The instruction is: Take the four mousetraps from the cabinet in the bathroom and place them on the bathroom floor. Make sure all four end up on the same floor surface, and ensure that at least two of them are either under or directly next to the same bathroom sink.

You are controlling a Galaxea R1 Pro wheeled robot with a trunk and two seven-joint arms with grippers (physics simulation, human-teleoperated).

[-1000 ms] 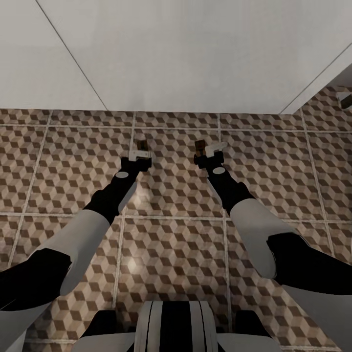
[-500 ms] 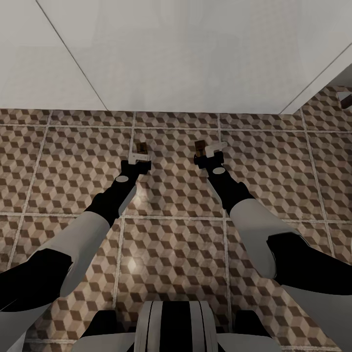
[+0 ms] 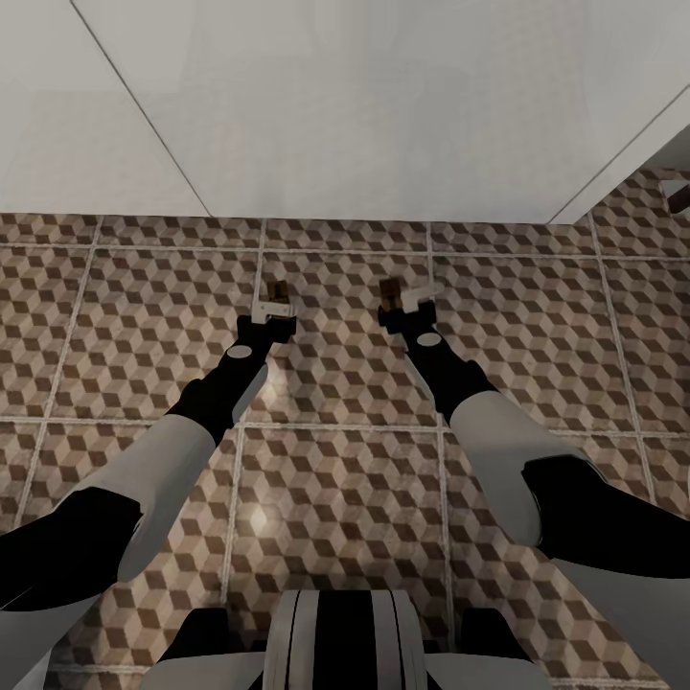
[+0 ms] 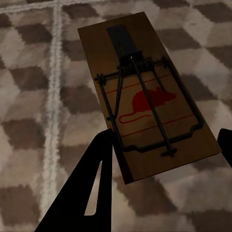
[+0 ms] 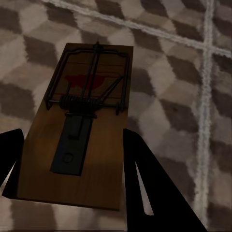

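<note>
Left wrist view, mousetrap (image 4: 145, 94), red mouse logo (image 4: 147, 100), seemingly wordless

White upper arms, black forearms w/ white round caps, black fingers (image 4: 94, 186)

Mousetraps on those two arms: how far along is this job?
Partway, it seems. The left tool holds one mousetrap and the right tool holds another mousetrap, both low over the patterned bathroom floor near the white wall. Neither clearly lies flat and released yet. Setting these down remains. The other two traps, the cabinet and the sink are out of sight here.
</note>
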